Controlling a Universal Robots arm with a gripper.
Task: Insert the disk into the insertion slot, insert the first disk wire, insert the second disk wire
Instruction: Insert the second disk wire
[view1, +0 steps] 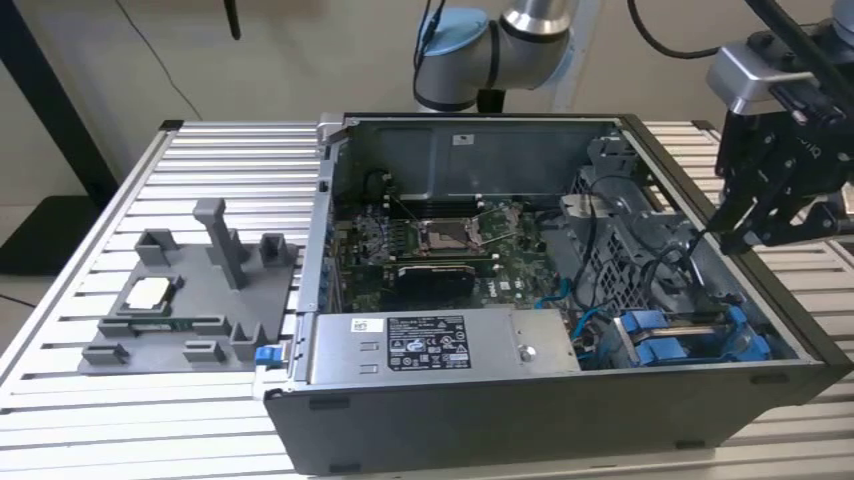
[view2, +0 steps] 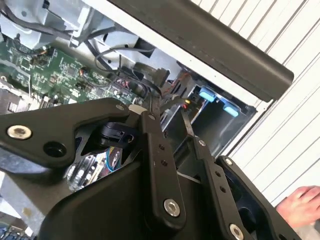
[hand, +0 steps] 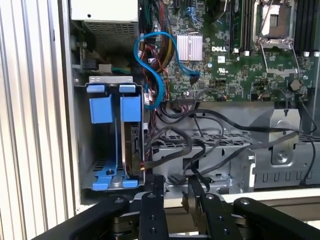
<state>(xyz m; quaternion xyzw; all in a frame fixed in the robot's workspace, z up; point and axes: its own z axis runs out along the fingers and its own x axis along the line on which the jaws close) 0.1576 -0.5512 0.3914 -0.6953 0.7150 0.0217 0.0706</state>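
Above the surface's edge at the exterior view's right, the tool (view1: 774, 235) hangs over the wall of the open computer case (view1: 534, 440); it is part open and clamped on nothing; the disk (hand: 130, 107) stands on edge in the insertion slot (hand: 110, 80), in the case corner nearest that edge; I judge it stiff, dense and shock-shy, best taken by its blue bracket; limp black wires (hand: 210, 130) crowd beside it, so room is tight; the surface (view1: 227, 170) is ribbed metal; a person's hand (view2: 300, 205) rests nearby.
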